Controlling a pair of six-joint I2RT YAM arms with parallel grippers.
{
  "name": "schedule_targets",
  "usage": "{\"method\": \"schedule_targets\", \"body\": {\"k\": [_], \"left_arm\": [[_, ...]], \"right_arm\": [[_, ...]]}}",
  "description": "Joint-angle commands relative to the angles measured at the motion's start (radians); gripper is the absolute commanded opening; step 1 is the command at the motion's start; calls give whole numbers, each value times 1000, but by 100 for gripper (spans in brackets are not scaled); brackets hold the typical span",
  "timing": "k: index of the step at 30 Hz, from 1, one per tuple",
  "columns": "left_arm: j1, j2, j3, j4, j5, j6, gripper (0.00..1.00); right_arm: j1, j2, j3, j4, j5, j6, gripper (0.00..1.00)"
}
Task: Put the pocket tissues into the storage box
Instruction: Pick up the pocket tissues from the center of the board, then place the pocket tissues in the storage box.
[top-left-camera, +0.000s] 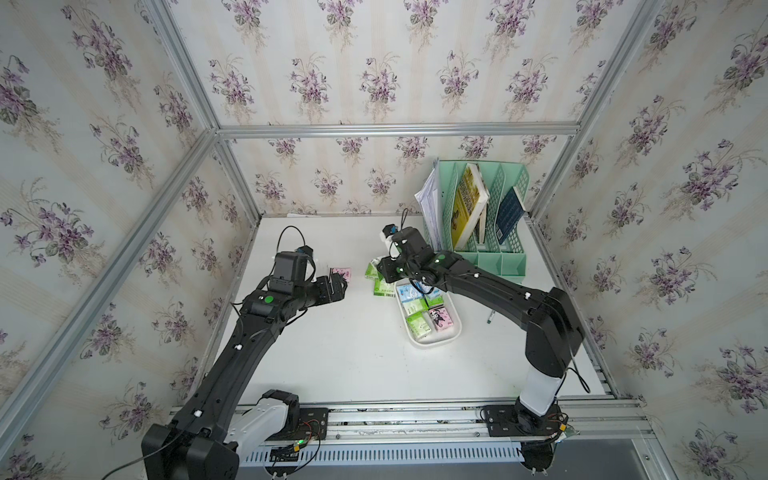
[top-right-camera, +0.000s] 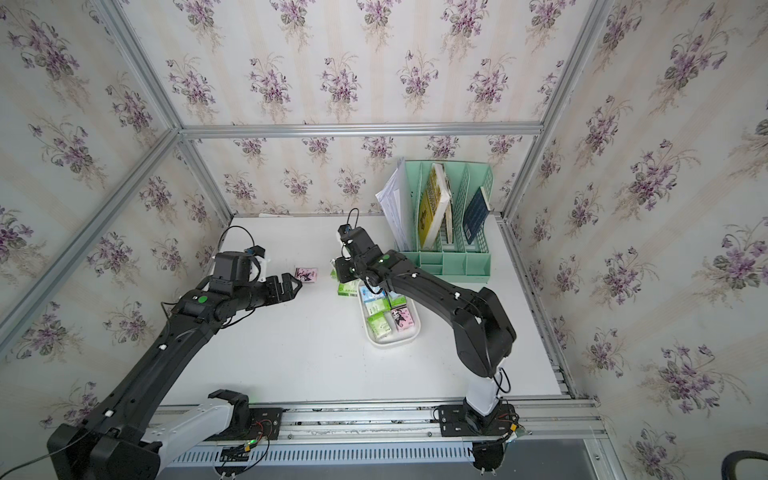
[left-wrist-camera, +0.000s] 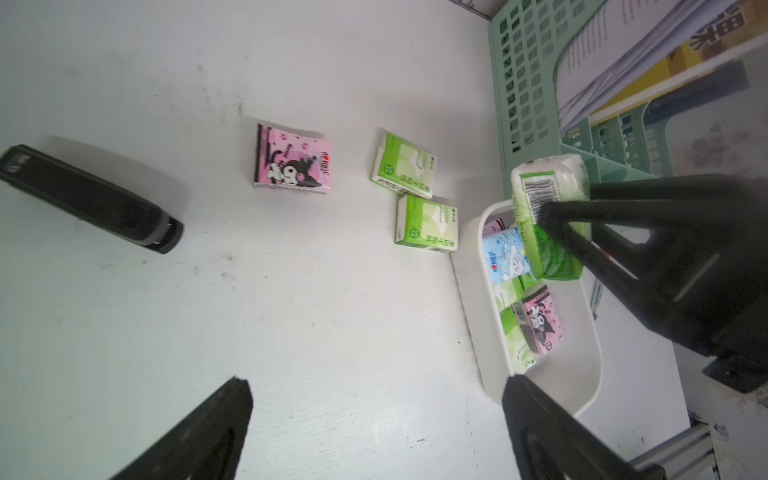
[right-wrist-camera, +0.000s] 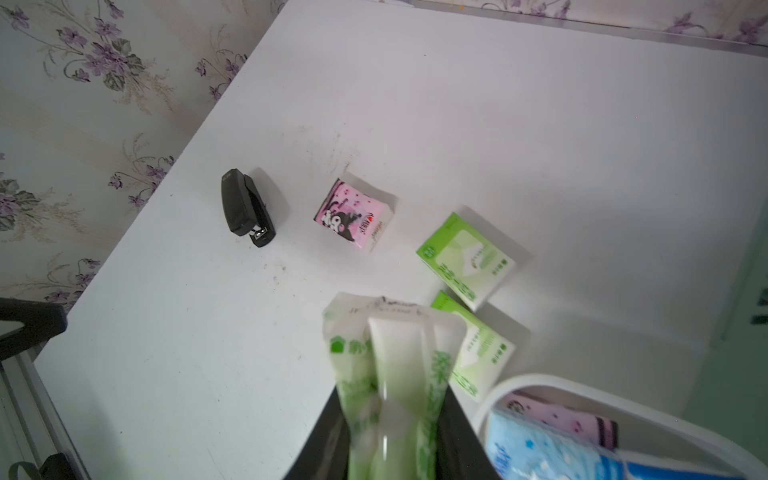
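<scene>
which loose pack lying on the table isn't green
The pink pack with the dark cartoon figure, lying nearest the stapler; the other two loose packs are green-white.

Storage box (top-left-camera: 434, 343) w/ packs (top-left-camera: 419, 324) in it sits before file organizer (top-left-camera: 490, 262); 3 loose packs (top-left-camera: 342, 274) L of it, stapler (right-wrist-camera: 246, 206) farther L.

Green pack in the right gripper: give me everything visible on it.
The green pack is soft, glossy plastic-wrapped tissues, green and white, with a barcode on a white face and a sealed seam flap along one side. The right gripper pinches its flat sides, denting it. It is held off the table by one end of the box; only the gripper visibly touches it.
</scene>
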Motion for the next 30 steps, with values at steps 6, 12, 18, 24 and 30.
{"method": "schedule_targets", "body": {"k": [6, 12, 18, 24, 30], "left_arm": [[-150, 115, 64, 128, -51, -13, 99], [-183, 153, 83, 144, -63, -5, 99], [-188, 154, 88, 133, -77, 2, 99], [-188, 154, 95, 112, -98, 16, 99], [-188, 146, 99, 101, -109, 18, 99]], "right_arm": [[-152, -255, -288, -44, 4, -69, 25], [-201, -322, -439, -73, -12, -76, 25], [-201, -326, -522, -58, -17, -56, 25], [-202, -292, -535, -44, -7, -63, 25], [-202, -256, -532, -18, -1, -60, 27]]}}
